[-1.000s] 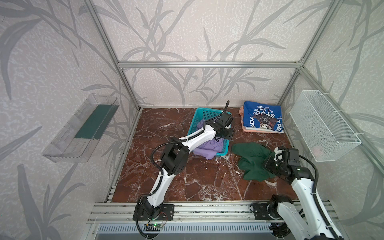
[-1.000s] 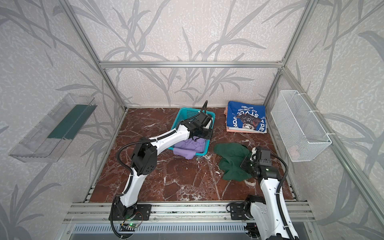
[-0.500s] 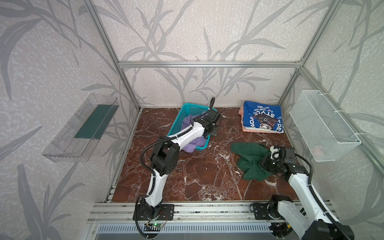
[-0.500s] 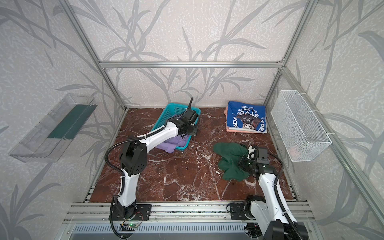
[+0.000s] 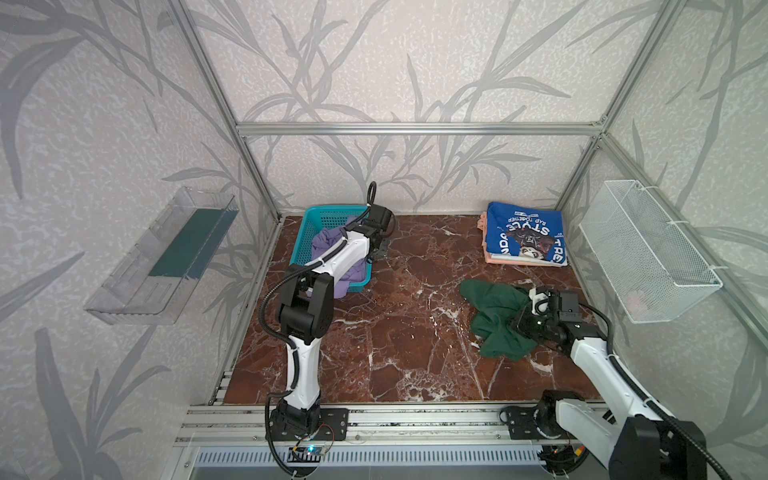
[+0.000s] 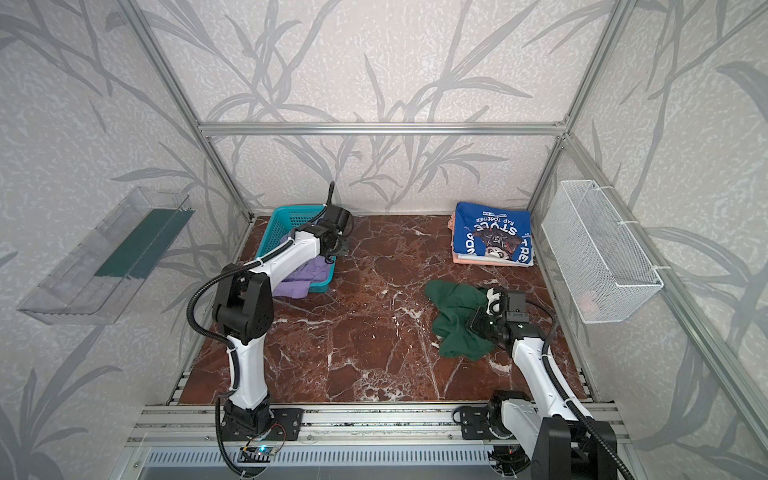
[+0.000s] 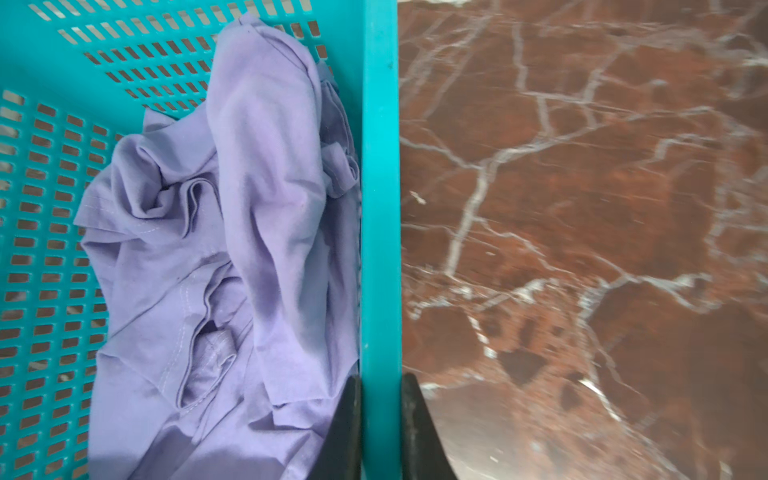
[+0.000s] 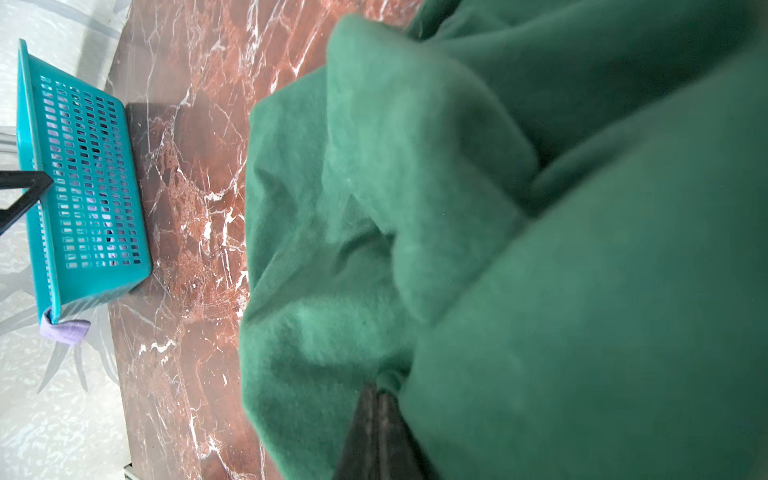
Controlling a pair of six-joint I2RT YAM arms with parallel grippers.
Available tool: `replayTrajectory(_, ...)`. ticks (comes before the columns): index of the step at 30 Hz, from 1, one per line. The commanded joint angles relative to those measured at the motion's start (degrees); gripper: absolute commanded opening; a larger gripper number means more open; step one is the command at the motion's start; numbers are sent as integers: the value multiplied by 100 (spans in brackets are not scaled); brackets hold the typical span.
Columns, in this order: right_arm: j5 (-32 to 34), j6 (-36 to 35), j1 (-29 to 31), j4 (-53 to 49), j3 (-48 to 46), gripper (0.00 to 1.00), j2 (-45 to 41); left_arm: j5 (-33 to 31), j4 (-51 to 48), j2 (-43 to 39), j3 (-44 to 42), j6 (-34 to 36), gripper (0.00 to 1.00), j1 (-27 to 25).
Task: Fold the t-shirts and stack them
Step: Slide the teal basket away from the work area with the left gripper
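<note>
I read the table [image 5: 415,332] as a clock in the top views, with twelve at the back wall.

- **Ten o'clock:** The turquoise basket [image 5: 309,226] stands here. The lavender shirt [image 7: 232,232] is crumpled inside it, and a fold spills over its six o'clock end.
- **Left arm:** The left fingers [image 7: 348,419] are clamped on the rim on the basket's three o'clock side. One finger is inside beside the cloth and the other is outside over the marble.
- **One o'clock:** Near the back wall, the blue shirt [image 5: 525,239] lies folded with its lettering up. It rests on the folded peach shirt [image 5: 498,262], whose edges show beneath it.
- **Four o'clock:** The dark green shirt [image 5: 496,320] lies bunched on the table, well apart from the basket.
- **Right arm:** The right fingers [image 8: 366,424] are pressed together on a pinch of the green cloth, at the heap's three o'clock side.
</note>
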Motion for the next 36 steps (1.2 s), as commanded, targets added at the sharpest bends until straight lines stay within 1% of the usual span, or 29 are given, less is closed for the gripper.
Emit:
replayTrajectory(1, -49, 120, 162, 302, -66, 0, 334, -24, -909, 558, 264, 499, 0, 330)
replayTrajectory(3, -103, 121, 269, 322, 58, 0, 552, 174, -915, 612, 407, 591, 0, 482)
replayTrajectory(5, -280, 107, 309, 289, 220, 0, 777, 239, -940, 676, 508, 744, 0, 608)
replayTrajectory(7, -398, 85, 336, 292, 348, 0, 931, 184, -1045, 766, 623, 920, 0, 680)
replayTrajectory(13, -358, 139, 369, 504, 426, 0, 1164, 89, -1248, 834, 833, 1188, 0, 1023)
replayTrajectory(14, -366, 130, 364, 520, 444, 0, 1199, 145, -1157, 793, 783, 1230, 0, 1124)
replayTrajectory(15, -375, 120, 373, 534, 465, 0, 1238, 335, -1053, 759, 724, 1285, 0, 1240)
replayTrajectory(18, -359, 135, 375, 591, 480, 0, 1288, 619, -1015, 772, 800, 1349, 0, 1498)
replayTrajectory(24, -350, 219, 423, 636, 570, 0, 1363, 879, -997, 888, 970, 1701, 0, 1719)
replayTrajectory(28, -223, 190, 551, 501, 756, 0, 1429, 1056, -1050, 1029, 1145, 1889, 0, 1826)
replayTrajectory(33, -36, 293, 841, 500, 925, 0, 1577, 1106, -1128, 1121, 1330, 2275, 0, 1894)
replayTrajectory(36, 76, 421, 1057, 573, 953, 0, 1650, 1147, -1152, 1158, 1425, 2364, 0, 1958)
